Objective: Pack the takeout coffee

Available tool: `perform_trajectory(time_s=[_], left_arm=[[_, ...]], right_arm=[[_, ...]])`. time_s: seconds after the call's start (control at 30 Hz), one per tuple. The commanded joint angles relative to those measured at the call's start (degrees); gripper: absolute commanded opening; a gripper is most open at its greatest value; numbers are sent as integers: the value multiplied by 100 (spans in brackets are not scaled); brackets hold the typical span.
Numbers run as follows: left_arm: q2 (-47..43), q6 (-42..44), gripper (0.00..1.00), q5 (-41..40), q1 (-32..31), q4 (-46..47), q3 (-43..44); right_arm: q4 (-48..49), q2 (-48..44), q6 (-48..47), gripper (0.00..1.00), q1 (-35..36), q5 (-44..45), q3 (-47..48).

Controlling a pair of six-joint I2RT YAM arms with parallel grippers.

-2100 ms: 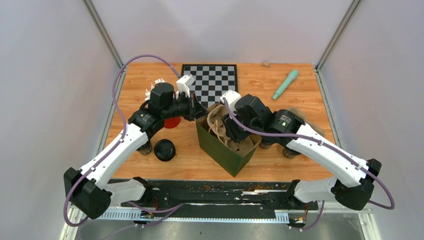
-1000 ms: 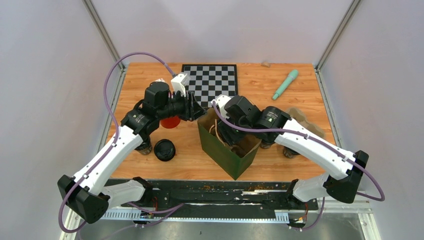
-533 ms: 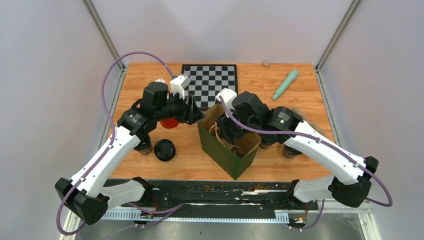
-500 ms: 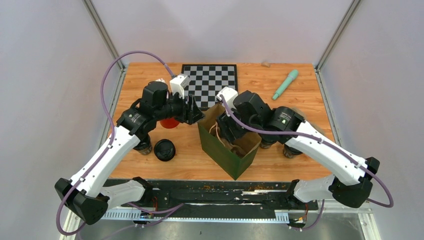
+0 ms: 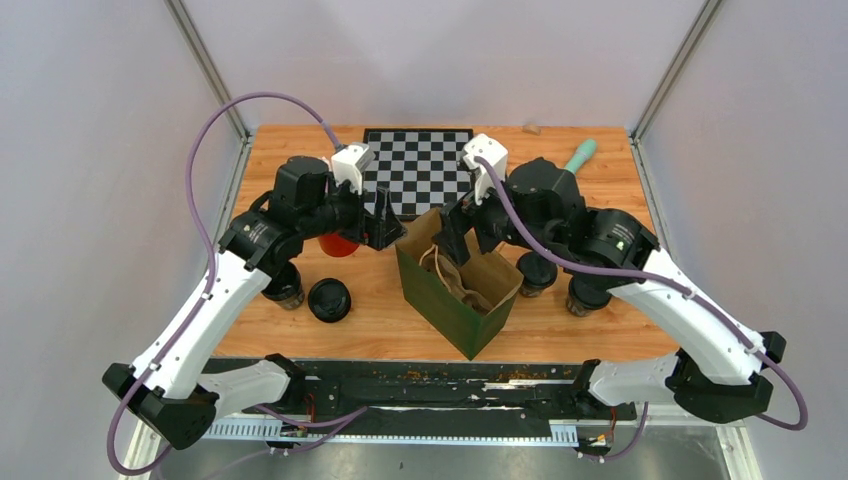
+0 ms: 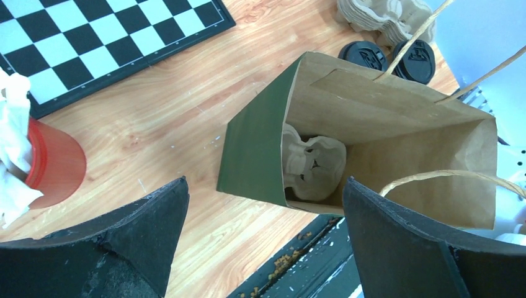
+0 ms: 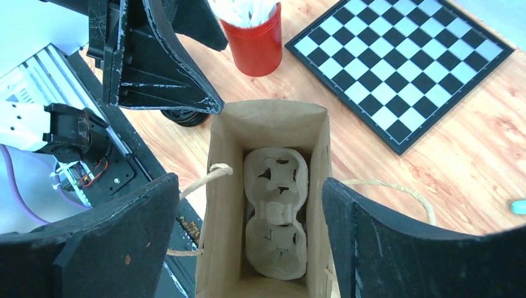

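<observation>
Both tools stand released and empty. The left tool [image 5: 386,220] is beside the far-left corner of the paper bag [image 5: 437,303]. The right tool [image 5: 453,233] is above its mouth.

The takeout coffee [image 5: 329,299] stands upright on the table [image 5: 610,190], outside the bag. The left cups are nearer the left arm. The right cups [image 5: 537,271] are nearer the right arm.

The pulp carrier [image 7: 276,211] lies lengthwise in the bag bottom, with its wells vacant.

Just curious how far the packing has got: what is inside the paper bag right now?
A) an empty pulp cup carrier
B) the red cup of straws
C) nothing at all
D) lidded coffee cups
A: the right wrist view shows only the pulp carrier lying in the paper bag, its cup holes unfilled.
</observation>
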Motion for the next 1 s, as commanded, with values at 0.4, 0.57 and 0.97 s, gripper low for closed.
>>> perform_trajectory(time_s=[0.4, 0.57, 0.97], left_arm=[[901, 981, 91, 224, -29, -514, 717], [944, 910, 88, 268, -29, -449, 699], [1445, 982, 82, 399, -29, 15, 1098]], right_arm=[[952, -1161, -510, 100, 25, 1482, -871], [929, -1235, -472, 100, 22, 1468, -1163], [620, -1306, -235, 95, 19, 1712, -986]])
